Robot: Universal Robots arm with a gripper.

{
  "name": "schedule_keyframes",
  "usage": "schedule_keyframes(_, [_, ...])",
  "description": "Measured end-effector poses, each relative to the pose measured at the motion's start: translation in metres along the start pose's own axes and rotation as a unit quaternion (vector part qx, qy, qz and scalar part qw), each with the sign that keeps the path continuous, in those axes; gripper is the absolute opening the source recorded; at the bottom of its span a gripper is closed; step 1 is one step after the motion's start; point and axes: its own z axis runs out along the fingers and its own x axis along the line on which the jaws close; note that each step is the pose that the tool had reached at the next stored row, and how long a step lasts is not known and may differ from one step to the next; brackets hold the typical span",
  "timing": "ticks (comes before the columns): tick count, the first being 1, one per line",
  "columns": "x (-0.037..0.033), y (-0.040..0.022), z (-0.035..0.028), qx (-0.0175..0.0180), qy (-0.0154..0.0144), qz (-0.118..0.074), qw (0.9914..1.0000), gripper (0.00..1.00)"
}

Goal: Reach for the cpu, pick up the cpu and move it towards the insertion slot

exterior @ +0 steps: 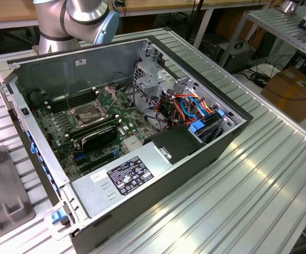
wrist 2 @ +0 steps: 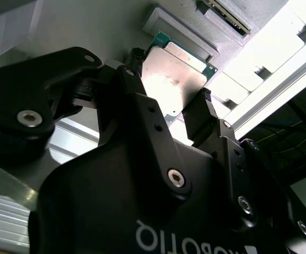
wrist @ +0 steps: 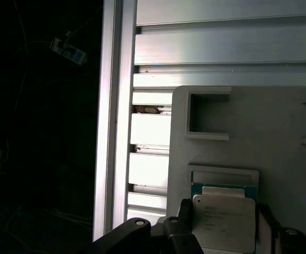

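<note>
The cpu (wrist 2: 177, 74) is a thin square chip with a silvery face and a green edge. It lies at a grey holder plate (wrist: 280, 127), just in front of a raised grey rim (wrist: 224, 173). My black gripper (wrist 2: 169, 92) straddles it, with one finger (wrist 2: 136, 79) against one side and the other finger (wrist 2: 199, 114) against the opposite side. In the first wrist view the cpu (wrist: 222, 225) sits between the same two fingers of the gripper (wrist: 224, 217). The insertion slot (exterior: 89, 114), a silver-framed socket with its plate raised, is on the motherboard inside the open computer case.
The arm (exterior: 79, 18) stands behind the case's back wall. A power supply (exterior: 124, 177), a black finned card (exterior: 97, 137) and a drive cage with cables (exterior: 195, 108) crowd the case. Ribbed aluminium table profiles (wrist: 153, 169) run beside the holder plate, ending at a dark drop.
</note>
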Motion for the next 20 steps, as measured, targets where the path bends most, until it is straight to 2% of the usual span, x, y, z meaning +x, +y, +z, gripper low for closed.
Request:
schedule_keyframes(9, [0.0, -0.0001, -0.0002, -0.0001, -0.0001, 0.0, 1.0, 0.55])
schedule_keyframes(20, [0.0, 0.0, -0.005, -0.0007, -0.0001, 0.0, 1.0, 0.55])
